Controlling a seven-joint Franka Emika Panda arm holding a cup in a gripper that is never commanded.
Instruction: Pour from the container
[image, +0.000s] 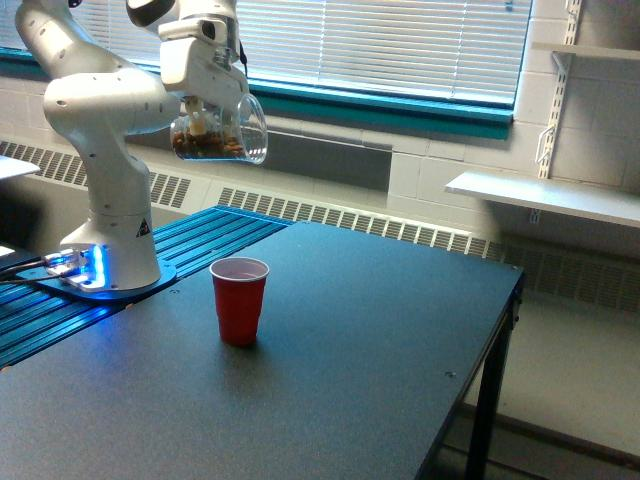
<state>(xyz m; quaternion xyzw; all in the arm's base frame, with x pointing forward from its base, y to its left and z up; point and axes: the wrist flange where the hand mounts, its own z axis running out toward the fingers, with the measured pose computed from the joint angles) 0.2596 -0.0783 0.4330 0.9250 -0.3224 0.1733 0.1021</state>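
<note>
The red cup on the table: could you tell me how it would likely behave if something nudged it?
The red cup looks like thin plastic and appears empty, so probably light. It is tall on a narrower base, so a nudge near the rim would likely tip it; on its side it might roll.

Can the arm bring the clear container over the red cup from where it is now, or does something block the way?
Probably yes. The gripper holds the clear container high above the table, and the red cup stands alone below, slightly toward the exterior view's right. Nothing visible lies between them.
</note>
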